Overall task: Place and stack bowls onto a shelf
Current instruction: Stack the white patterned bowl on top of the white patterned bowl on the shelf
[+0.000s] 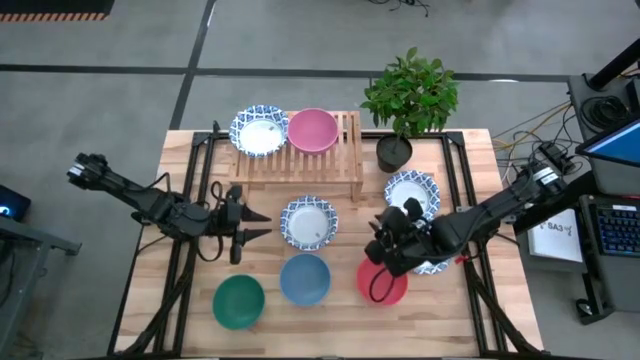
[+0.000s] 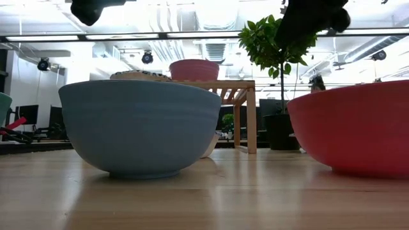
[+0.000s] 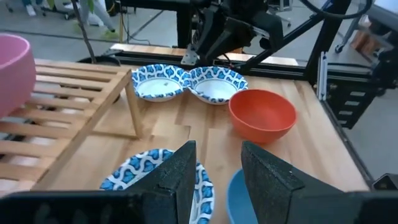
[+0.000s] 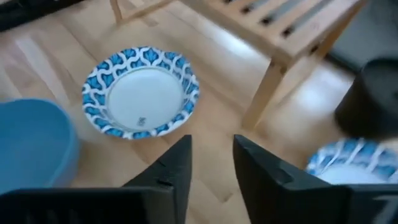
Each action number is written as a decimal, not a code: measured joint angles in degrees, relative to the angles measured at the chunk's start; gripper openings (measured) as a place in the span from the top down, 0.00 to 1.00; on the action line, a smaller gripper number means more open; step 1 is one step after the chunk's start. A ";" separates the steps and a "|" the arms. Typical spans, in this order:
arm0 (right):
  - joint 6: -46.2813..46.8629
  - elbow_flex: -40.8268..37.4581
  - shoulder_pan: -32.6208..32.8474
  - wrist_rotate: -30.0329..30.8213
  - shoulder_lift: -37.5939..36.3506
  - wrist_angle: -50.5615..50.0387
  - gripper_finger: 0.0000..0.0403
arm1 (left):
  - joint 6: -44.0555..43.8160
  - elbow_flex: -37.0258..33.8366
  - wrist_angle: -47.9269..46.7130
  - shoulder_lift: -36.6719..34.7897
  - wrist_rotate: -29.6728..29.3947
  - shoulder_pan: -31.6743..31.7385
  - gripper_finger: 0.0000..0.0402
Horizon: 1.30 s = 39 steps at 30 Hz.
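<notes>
Sitting on the shelf (image 1: pixel 300 165) at the desk's far edge are two bowls, patterned (image 1: pixel 259 131) and pink (image 1: pixel 313 130); six wait unstacked on the desk. Left gripper (image 1: pixel 252 224) and right gripper (image 1: pixel 398 222) hover released, empty.

Beside the red bowl (image 1: pixel 383 283), the right gripper (image 1: pixel 392 243) and its arm cover most of a patterned bowl (image 1: pixel 434 266).
</notes>
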 joint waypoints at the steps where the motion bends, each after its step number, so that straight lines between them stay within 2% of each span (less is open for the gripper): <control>1: 2.78 0.00 -0.07 -1.82 0.02 -0.06 0.70 | -0.63 0.00 -0.01 0.00 0.02 -0.06 0.72; 7: 22.40 -0.60 -1.12 -13.40 0.60 -4.92 0.61 | -0.67 0.00 -0.01 0.30 0.02 -0.06 0.72; 13: 41.02 -1.83 -1.41 -18.19 4.04 -19.13 0.61 | 0.81 0.01 0.03 0.44 0.01 -0.06 0.72; 18: 51.06 -4.83 -1.43 -22.90 8.12 -19.65 0.61 | 3.93 0.02 0.03 0.33 -0.55 -0.06 0.72; 22: 54.13 -5.18 -1.46 -23.23 11.05 -19.20 0.61 | 8.37 0.02 0.68 0.31 -4.17 -0.02 0.72; 27: 53.57 -4.51 -2.98 -23.23 12.98 -17.94 0.61 | 13.02 0.02 1.63 0.28 -11.99 0.01 0.72; 36: 48.89 -5.35 -7.88 -24.83 13.68 -15.25 0.64 | 16.86 0.02 2.44 0.28 -30.06 0.03 0.72; 39: 48.40 -5.38 -8.41 -24.89 14.44 -13.46 0.66 | 18.49 0.02 2.44 0.26 -31.67 0.06 0.72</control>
